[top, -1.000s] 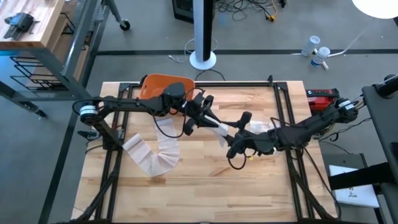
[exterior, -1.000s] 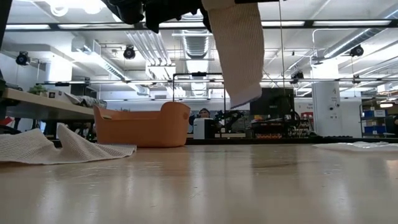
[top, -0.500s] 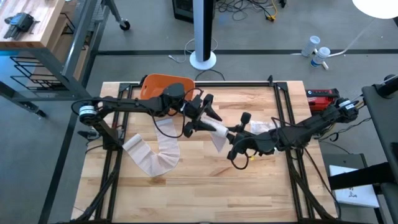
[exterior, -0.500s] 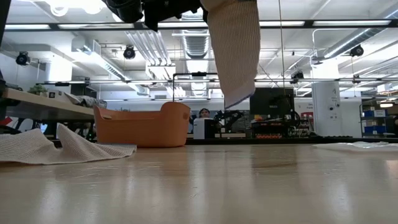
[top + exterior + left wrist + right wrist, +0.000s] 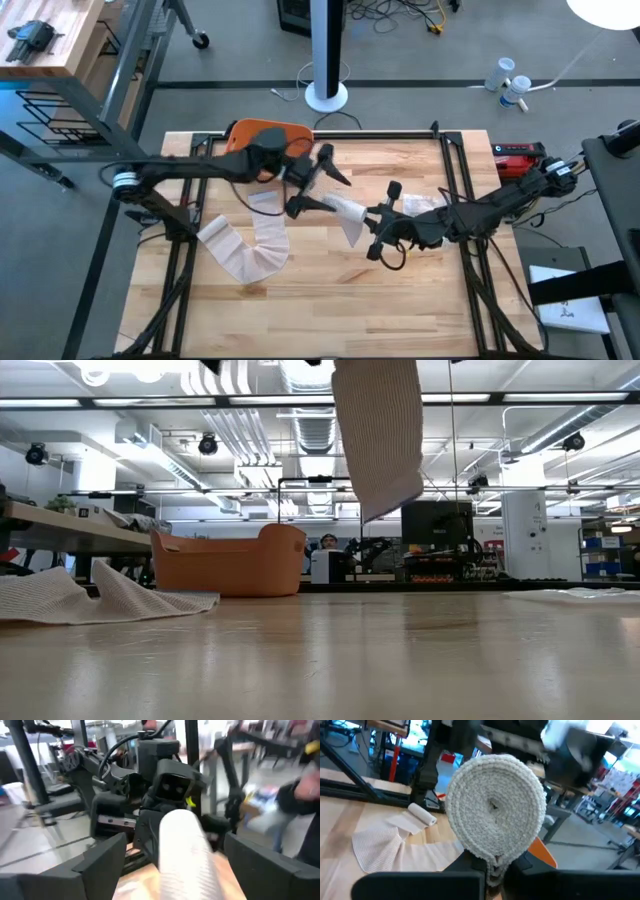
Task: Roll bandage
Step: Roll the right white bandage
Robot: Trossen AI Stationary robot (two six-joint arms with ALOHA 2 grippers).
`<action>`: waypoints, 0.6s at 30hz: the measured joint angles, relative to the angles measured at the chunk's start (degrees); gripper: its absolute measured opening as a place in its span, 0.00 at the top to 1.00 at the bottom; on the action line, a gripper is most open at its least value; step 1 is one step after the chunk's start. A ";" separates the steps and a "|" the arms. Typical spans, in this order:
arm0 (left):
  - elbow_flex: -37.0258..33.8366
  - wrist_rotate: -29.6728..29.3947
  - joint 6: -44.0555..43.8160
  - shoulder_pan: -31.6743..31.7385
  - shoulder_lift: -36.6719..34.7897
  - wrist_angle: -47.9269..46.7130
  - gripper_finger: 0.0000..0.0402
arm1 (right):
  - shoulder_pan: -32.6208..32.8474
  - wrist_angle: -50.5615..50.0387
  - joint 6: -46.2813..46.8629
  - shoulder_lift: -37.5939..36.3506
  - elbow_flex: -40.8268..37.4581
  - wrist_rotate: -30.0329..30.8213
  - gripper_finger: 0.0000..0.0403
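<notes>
Two grippers meet above mid-table: the right gripper [image 5: 372, 228] pinches the rolled bandage [image 5: 345, 211] at its end, while the left gripper [image 5: 322, 186] stands spread wide around the roll. Only the right wrist view shows its spiral end [image 5: 494, 806]; the low view shows the loose tail [image 5: 377, 435] hanging clear of the table [image 5: 330, 660].

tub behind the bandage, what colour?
Orange tub, clearest in the low view, standing at the table's far edge.

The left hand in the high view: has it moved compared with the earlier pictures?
Yes. The left hand has shifted toward the orange basket at the table's far edge and spread open around the bandage roll, which the right hand grips.
</notes>
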 joint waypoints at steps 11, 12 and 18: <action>-4.33 -20.40 19.20 -7.03 -10.93 -12.09 0.19 | -2.17 -0.17 22.66 -5.56 0.02 -0.26 0.97; -5.19 -23.50 21.44 -8.33 -11.10 -11.00 0.20 | -2.81 -0.38 25.61 -5.88 0.02 -1.30 0.97; -6.49 -43.10 35.98 -15.22 -9.37 -2.06 0.21 | -6.63 -1.43 40.79 -6.20 0.02 -10.36 0.97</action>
